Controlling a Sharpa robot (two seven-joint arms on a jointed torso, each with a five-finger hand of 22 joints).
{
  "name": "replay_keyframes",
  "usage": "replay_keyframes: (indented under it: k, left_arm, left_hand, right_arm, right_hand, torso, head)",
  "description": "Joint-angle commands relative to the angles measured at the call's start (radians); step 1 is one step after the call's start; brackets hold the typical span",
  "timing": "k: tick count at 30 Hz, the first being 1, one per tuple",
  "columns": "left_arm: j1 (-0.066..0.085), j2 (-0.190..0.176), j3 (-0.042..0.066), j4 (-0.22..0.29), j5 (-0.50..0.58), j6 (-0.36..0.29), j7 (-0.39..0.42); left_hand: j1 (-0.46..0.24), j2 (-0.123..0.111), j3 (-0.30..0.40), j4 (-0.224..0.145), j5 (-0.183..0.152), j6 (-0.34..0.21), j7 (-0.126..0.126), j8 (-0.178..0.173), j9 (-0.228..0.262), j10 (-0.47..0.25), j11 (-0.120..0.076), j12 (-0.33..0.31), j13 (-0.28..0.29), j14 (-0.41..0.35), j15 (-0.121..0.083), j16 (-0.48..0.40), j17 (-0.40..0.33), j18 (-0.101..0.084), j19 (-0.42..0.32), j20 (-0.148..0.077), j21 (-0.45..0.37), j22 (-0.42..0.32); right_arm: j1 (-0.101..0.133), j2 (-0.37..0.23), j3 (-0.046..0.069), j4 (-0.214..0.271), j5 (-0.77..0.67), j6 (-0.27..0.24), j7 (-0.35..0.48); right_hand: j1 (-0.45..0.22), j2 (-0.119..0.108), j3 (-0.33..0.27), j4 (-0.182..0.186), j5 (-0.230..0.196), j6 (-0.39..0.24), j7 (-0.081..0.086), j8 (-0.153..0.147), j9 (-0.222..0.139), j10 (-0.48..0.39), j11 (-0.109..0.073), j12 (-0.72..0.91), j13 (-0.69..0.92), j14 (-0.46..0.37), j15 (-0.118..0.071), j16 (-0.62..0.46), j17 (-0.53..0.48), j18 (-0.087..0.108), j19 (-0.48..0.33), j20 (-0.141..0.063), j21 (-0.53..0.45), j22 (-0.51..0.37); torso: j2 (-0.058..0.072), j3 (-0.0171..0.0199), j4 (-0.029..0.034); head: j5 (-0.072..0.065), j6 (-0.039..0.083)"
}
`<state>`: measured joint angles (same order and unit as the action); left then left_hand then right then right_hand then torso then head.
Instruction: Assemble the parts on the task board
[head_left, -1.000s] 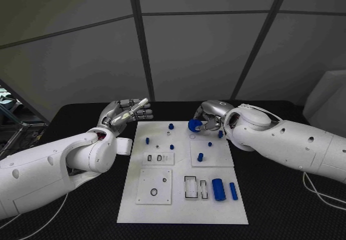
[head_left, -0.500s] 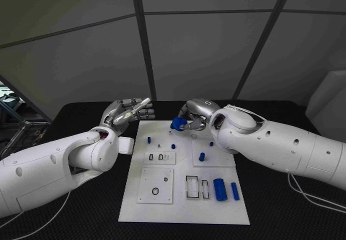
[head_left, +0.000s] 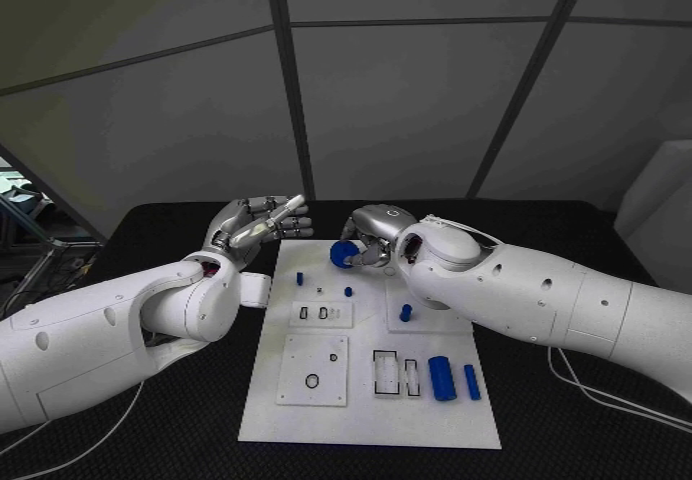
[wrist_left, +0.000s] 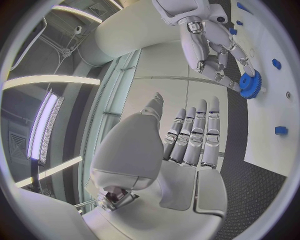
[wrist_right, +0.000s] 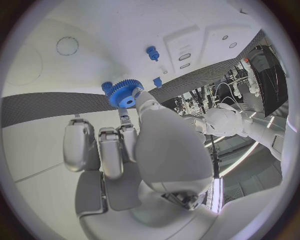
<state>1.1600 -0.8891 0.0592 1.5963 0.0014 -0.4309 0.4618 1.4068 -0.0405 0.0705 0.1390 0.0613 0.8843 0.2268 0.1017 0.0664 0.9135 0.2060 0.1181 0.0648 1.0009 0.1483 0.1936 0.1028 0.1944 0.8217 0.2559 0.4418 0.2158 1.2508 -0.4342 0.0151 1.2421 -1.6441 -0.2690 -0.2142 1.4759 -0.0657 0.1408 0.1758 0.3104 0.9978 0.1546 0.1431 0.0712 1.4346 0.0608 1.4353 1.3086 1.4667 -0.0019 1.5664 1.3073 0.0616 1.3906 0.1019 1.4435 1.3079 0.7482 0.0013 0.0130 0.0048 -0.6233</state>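
Observation:
A blue gear (head_left: 345, 253) (wrist_left: 250, 84) (wrist_right: 124, 94) is pinched in my right hand (head_left: 374, 232) (wrist_left: 212, 41) (wrist_right: 140, 150) over the far end of the white task board (head_left: 368, 400) (wrist_right: 94, 30). My left hand (head_left: 255, 224) (wrist_left: 187, 135) is raised beside the board's far left corner, open, fingers straight and close together, holding nothing. Small blue pegs (head_left: 300, 279) (head_left: 348, 292) stand on the board near the gear. A blue peg (head_left: 405, 312) stands on the right sub-plate. Two blue cylinders (head_left: 440, 378) (head_left: 470, 381) lie near the board's front right.
The board lies on a black table (head_left: 577, 420). Raised white sub-plates with slots and holes (head_left: 320, 315) (head_left: 312, 369) and a rectangular frame slot (head_left: 384, 372) sit on the board. A grey panelled wall stands behind the table.
My right hand has carried the blue gear leftward across the board's far end, from above the right sub-plate toward the middle. The left hand has stayed raised.

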Motion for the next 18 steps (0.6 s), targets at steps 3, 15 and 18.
replay_keyframes:
  k: [3, 15, 18]
  left_arm:
    - [0.002, 0.001, 0.001, 0.005, 0.000, 0.004, 0.003]
    - [0.002, 0.000, 0.001, 0.008, 0.000, 0.005, -0.001]
    - [0.002, 0.000, 0.001, 0.008, 0.000, 0.005, -0.001]
  left_hand:
    - [0.000, 0.007, 0.000, -0.004, -0.004, -0.005, 0.030, -0.006, -0.001, -0.009, -0.001, -0.005, -0.002, 0.003, 0.004, -0.004, 0.002, -0.016, -0.007, -0.003, 0.005, 0.001]
    - [0.001, 0.007, 0.000, -0.005, -0.004, -0.005, 0.030, -0.007, -0.001, -0.009, -0.001, -0.006, -0.001, 0.002, 0.004, -0.005, 0.002, -0.016, -0.007, -0.002, 0.005, 0.002]
    - [0.001, 0.007, 0.000, -0.005, -0.004, -0.005, 0.030, -0.007, -0.001, -0.009, -0.001, -0.006, -0.001, 0.002, 0.004, -0.005, 0.002, -0.016, -0.007, -0.002, 0.005, 0.002]
  right_arm:
    - [0.002, 0.019, -0.002, -0.029, -0.009, 0.032, 0.027]
    - [0.001, 0.045, -0.004, -0.062, -0.009, 0.067, 0.048]
    - [0.001, 0.046, -0.004, -0.063, -0.009, 0.073, 0.051]
  right_hand:
    - [0.001, 0.004, 0.008, -0.001, 0.001, 0.010, -0.008, 0.005, 0.004, -0.001, 0.002, -0.002, 0.077, 0.104, -0.005, 0.004, 0.264, -0.006, 0.008, 0.002, 0.005, 0.006]
    - [-0.003, -0.001, 0.011, -0.002, -0.002, 0.008, -0.006, 0.002, 0.004, -0.002, 0.003, -0.003, 0.077, 0.104, -0.004, 0.004, 0.264, -0.007, 0.009, 0.002, 0.005, 0.008]
    - [-0.003, -0.001, 0.011, -0.002, -0.002, 0.008, -0.006, 0.002, 0.004, -0.002, 0.003, -0.003, 0.077, 0.104, -0.004, 0.004, 0.264, -0.007, 0.009, 0.002, 0.005, 0.008]
  torso:
    - [-0.001, 0.0000, -0.0012]
    - [0.000, 0.0009, -0.0020]
    - [-0.001, 0.0011, -0.0029]
  head:
    - [0.002, -0.001]
    - [0.005, -0.005]
    - [0.006, -0.005]
